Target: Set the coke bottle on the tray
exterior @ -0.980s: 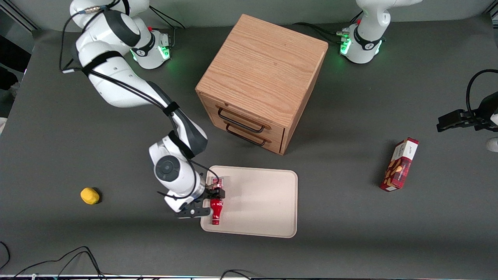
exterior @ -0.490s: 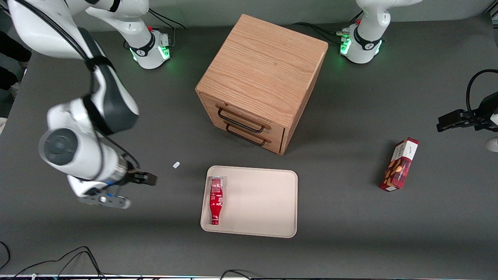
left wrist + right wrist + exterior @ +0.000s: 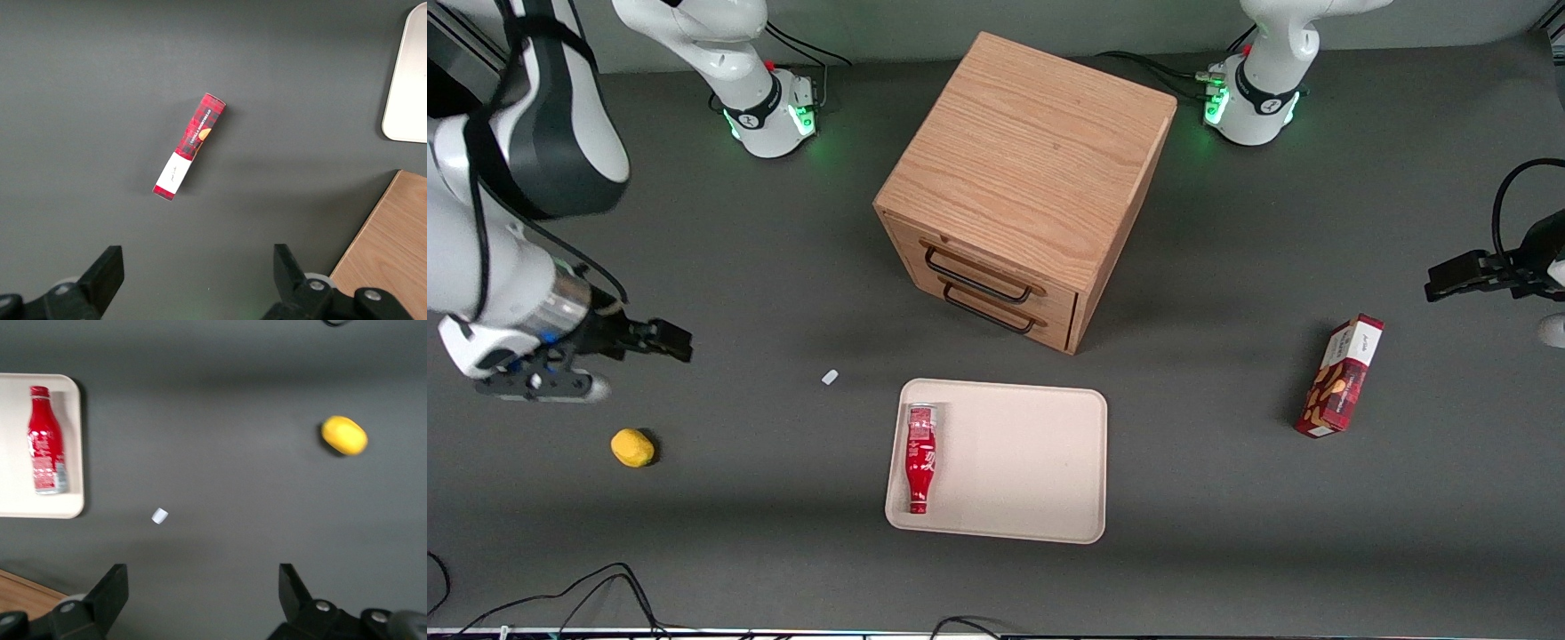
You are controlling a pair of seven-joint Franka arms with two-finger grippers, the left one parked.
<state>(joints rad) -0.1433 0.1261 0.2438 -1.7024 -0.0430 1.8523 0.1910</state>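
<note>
Dark grey table (image 3: 1227, 551) fills your front view, with a wooden cabinet (image 3: 1023, 178) standing farther from the camera than the tray (image 3: 1032, 462). Your bottle (image 3: 919, 458) lies flat on the tray, along the rim at the working arm's end, base toward the cabinet and cap toward the camera. By how things lie, the placing looks done. Your gripper (image 3: 654, 342) hangs above the table, well apart from the tray, toward the working arm's end, with a lemon (image 3: 632, 447) nearer the camera than it. A white scrap (image 3: 830, 377) sits between gripper and tray, and a snack box (image 3: 1341, 375) lies toward the parked arm's end.

From the left wrist you see only that box (image 3: 189, 145) and a corner each of the tray (image 3: 408, 87) and the cabinet.

From the right wrist, your fingers (image 3: 110, 593) stand wide apart and hold nothing. You see the bottle (image 3: 44, 440) on the tray (image 3: 40, 507), plus the scrap (image 3: 159, 515) and lemon (image 3: 344, 435).

Should you regrasp, expect a light, stiff, smooth bottle that may roll; take it across the wide body, not the neck.
</note>
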